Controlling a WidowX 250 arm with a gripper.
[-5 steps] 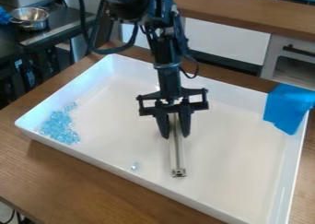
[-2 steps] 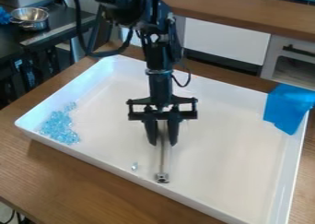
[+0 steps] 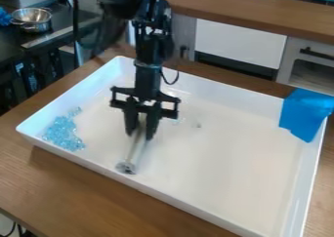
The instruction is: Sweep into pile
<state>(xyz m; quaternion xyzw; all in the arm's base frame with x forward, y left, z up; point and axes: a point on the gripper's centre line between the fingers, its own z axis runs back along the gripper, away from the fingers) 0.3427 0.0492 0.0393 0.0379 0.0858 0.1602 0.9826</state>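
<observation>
Grasps a slim, tilted bar [image 3: 134, 154] in the black gripper [image 3: 141, 135] over a white tray [image 3: 228, 158]. Has bluish beads [image 3: 63, 134] left of the gripper in view.

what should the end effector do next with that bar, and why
Probably a short, low sweep with the bar toward the pale blue pieces: the end effector grips the bar, whose lower end is down by the near wall of the tray, apart from the pieces, and they lie in a loose cluster that could be tighter.
</observation>
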